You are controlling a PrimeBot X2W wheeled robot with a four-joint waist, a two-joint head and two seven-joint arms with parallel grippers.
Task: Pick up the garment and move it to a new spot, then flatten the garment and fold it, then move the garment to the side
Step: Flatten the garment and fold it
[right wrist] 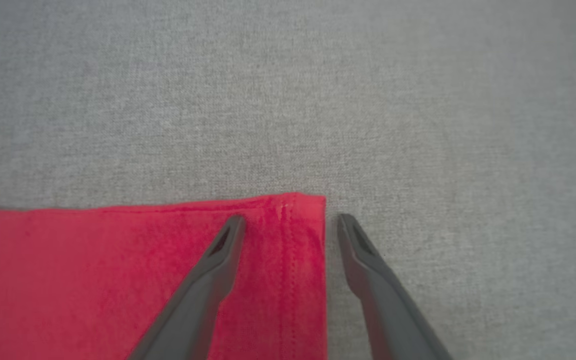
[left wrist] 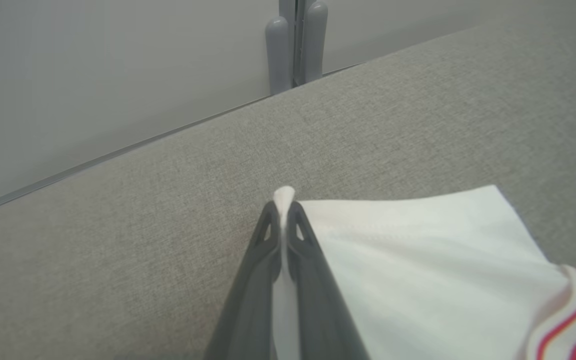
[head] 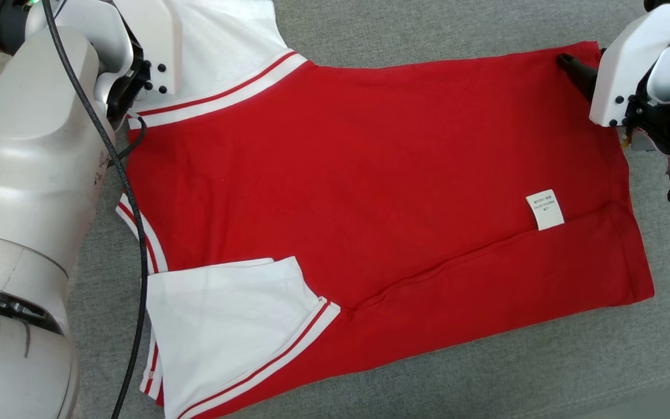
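Right gripper (right wrist: 290, 225): jaws spread, nothing held. One finger over red hem corner (right wrist: 303, 210), the other over bare grey top (right wrist: 288, 100) just right of it.
Your key relation: corner sits between the fingers, so closing looks like all that is needed.
Left gripper (left wrist: 282, 212): clenched on white sleeve (left wrist: 418, 260) edge, far left.
Shirt (head: 370, 174): flat on top, long axis left-right, sleeves left, hem right.
Arms: one at each far corner, both low; right arm nearer hem.
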